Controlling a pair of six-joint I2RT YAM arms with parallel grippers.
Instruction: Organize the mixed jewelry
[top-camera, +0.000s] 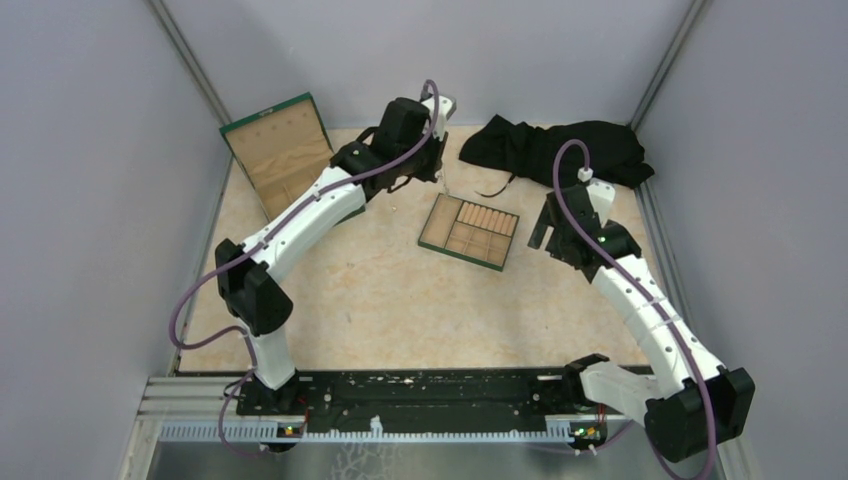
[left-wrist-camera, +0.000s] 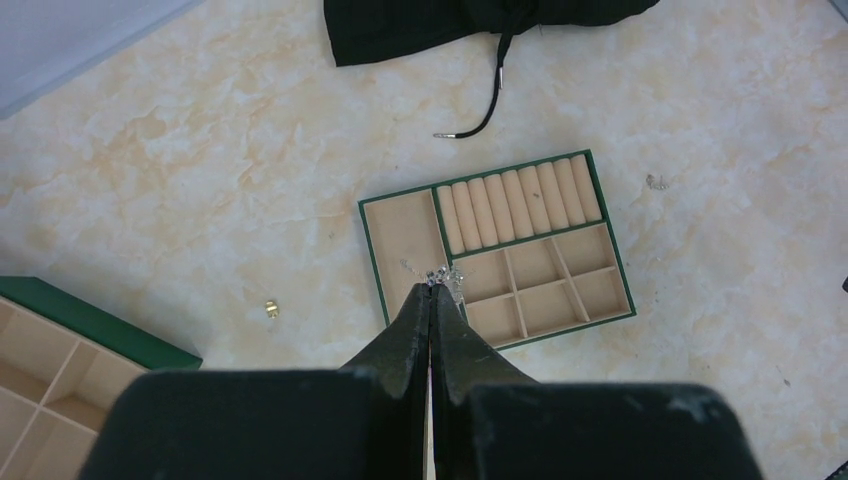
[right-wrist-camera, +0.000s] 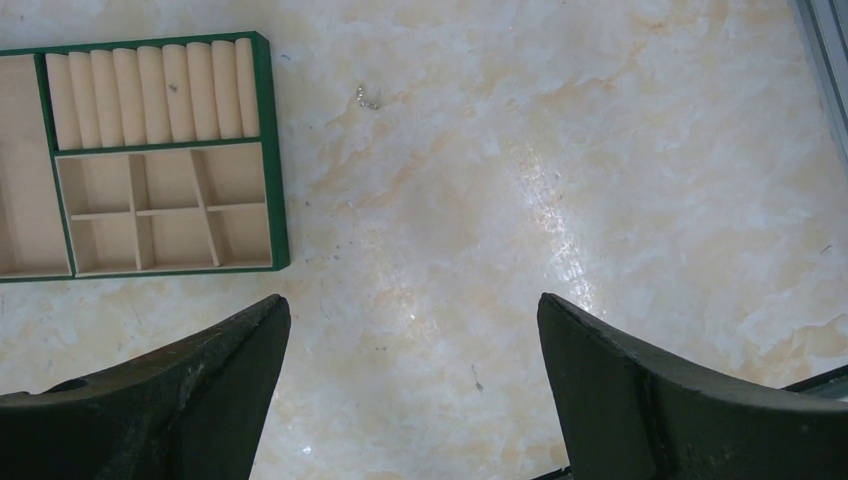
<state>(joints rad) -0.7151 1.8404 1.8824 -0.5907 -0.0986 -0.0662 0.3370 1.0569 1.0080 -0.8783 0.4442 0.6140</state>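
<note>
The tan wooden tray with a green rim lies mid-table. My left gripper is shut on a tiny silvery chain piece and holds it over the tray, near the divider beside the long left compartment. In the top view the left gripper hangs just beyond the tray's far left corner. A small gold piece lies on the table left of the tray. A small silvery piece lies right of it and also shows in the right wrist view. My right gripper is open and empty above bare table right of the tray.
A black cloth with a metal-tipped cord lies at the back right. A second green-edged wooden tray leans at the back left. A row of padded rolls fills the tray's far section. Grey walls close in both sides.
</note>
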